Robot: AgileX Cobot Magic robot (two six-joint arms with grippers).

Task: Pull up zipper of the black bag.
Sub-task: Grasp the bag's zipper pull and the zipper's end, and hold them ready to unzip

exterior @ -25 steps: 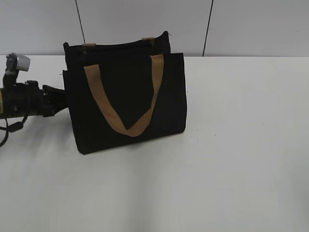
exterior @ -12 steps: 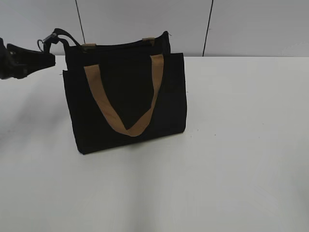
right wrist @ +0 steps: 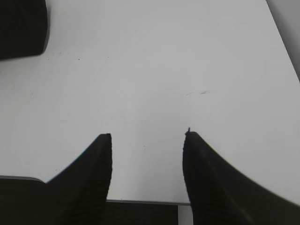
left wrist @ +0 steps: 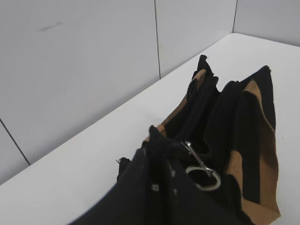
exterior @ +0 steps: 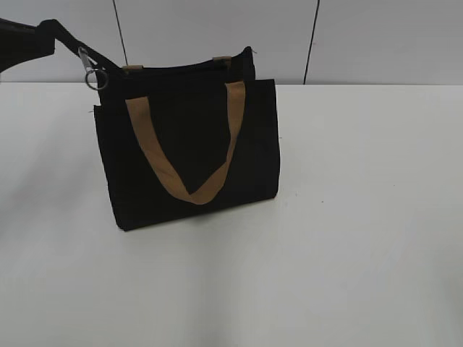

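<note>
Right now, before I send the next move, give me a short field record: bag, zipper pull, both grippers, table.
bag: black bag upright on the white table, one tan handle hanging down its front face
zipper: silvery ring pull dangling off the bag's top left corner, on a black strip that runs up to the left gripper
left gripper: at the upper left edge of the exterior view, shut on that strip
right gripper: open over bare table, nothing between its fingers
zip line state: cannot tell how far closed

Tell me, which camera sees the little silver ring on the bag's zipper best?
The left wrist view: the small silvery metal ring hangs close and large beside the boxy black fabric bag. The exterior view shows it tiny. The right wrist view misses it.
</note>
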